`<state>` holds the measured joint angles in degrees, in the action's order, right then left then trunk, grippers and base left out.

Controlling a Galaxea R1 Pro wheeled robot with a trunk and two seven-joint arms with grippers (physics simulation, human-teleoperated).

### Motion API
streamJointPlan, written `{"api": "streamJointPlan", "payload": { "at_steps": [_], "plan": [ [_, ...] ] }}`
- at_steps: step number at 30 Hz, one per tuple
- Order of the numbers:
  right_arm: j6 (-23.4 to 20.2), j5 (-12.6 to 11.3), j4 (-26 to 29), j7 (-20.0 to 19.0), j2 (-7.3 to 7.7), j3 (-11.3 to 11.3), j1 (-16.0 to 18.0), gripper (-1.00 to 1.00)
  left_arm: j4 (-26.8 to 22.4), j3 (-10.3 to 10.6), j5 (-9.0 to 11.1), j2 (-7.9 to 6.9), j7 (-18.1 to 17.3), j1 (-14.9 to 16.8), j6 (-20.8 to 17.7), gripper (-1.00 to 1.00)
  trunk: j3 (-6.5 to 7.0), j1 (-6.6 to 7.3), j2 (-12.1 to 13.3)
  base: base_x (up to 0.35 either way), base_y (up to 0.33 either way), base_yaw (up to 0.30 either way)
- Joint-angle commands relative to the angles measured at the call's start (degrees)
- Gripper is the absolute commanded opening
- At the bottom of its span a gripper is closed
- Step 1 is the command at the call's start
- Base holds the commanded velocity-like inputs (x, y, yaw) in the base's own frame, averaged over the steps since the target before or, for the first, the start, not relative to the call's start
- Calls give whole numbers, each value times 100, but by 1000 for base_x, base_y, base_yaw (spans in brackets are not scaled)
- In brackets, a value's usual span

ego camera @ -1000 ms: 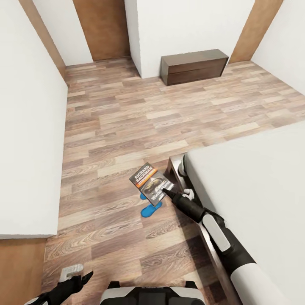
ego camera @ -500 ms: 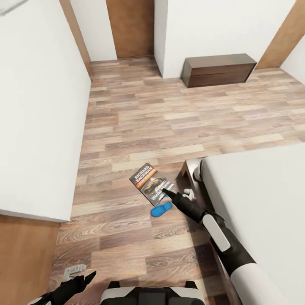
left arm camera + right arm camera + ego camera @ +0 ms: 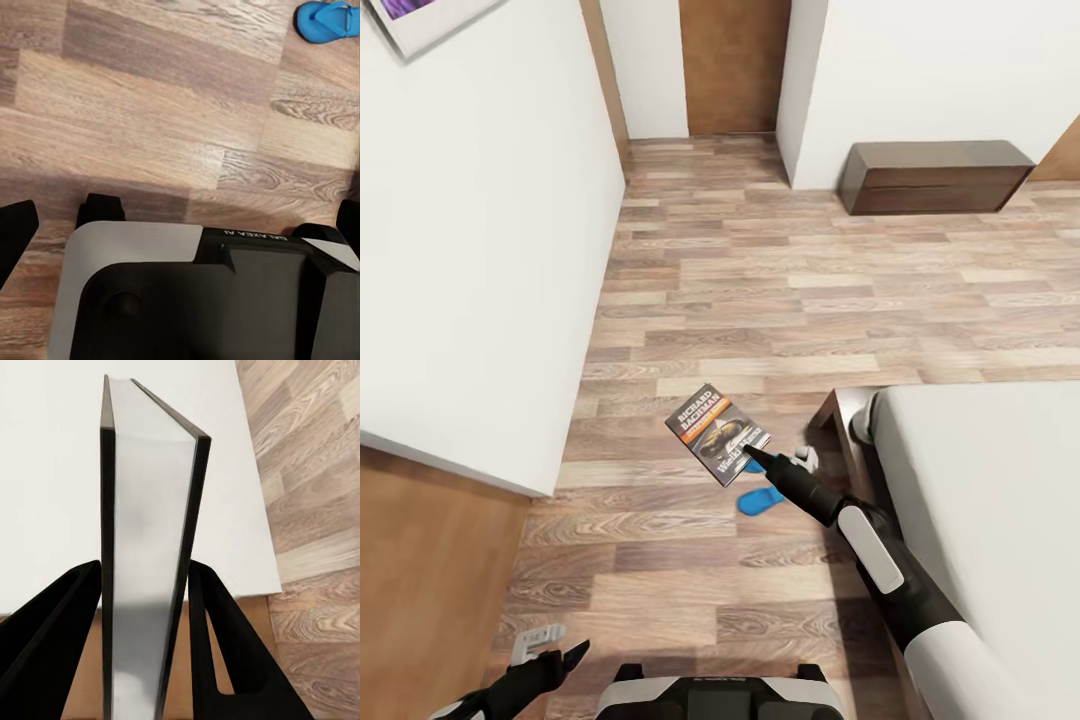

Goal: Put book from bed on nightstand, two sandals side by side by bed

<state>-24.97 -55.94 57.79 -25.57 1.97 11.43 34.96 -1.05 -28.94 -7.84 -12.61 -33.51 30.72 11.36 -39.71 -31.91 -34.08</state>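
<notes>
While our right claw (image 3: 752, 456) pinched the book (image 3: 718, 433) by one edge, holding it above the wood floor (image 3: 760, 300) off the bed's (image 3: 980, 500) corner, a blue sandal (image 3: 760, 500) lay just beneath. Our left claw (image 3: 550, 655) hung low, fingers spread.

"RICHARD BACHMAN" on the book (image 3: 718, 434); "GALAXEA" on the robot base (image 3: 255, 237)

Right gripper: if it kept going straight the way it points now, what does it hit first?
Probably the white wall: beyond the book clamped in the right gripper, the wrist view looks onto it. Distance is unclear.
</notes>
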Motion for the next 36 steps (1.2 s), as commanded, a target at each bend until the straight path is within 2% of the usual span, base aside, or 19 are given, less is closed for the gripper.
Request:
{"api": "streamJointPlan", "payload": {
  "at_steps": [1,8,12,19,26,28,31,34,36],
  "plan": [
    [-25,-58,4,3,5,6,2,-100,8,-42,-60,7,-6,4,34,100,-5,-2,-6,0,0,150],
    [-17,-37,2,-7,-1,10,2,-100,8,-43,-60,21,-6,4,33,100,-5,-2,-6,0,0,32],
    [-16,123,4,-3,-3,16,1,-100,8,-42,-60,22,-6,4,33,100,-5,-2,-6,0,0,2],
    [-10,200,-3,-1,-3,31,0,-100,8,-42,-60,22,-6,4,33,100,-5,-2,-6,0,0,0],
    [365,212,-36,5,4,35,0,-100,8,-42,-60,55,-6,4,33,100,-5,-2,-6,0,0,0],
    [425,214,-330,-3,5,35,-2,-100,8,-42,-62,81,-6,4,35,100,-5,-2,-6,0,0,0],
    [458,220,-1071,-27,8,45,-1,-100,8,-42,-68,97,-8,4,35,100,-5,-2,-6,0,0,0],
    [460,225,-1322,-32,6,50,0,-100,8,-46,-68,99,-7,4,35,100,-5,-2,-6,0,0,0],
    [457,324,-1440,-34,6,76,1,-100,8,-49,-69,100,-8,4,37,100,-5,-2,-6,0,0,0]
  ]
}}
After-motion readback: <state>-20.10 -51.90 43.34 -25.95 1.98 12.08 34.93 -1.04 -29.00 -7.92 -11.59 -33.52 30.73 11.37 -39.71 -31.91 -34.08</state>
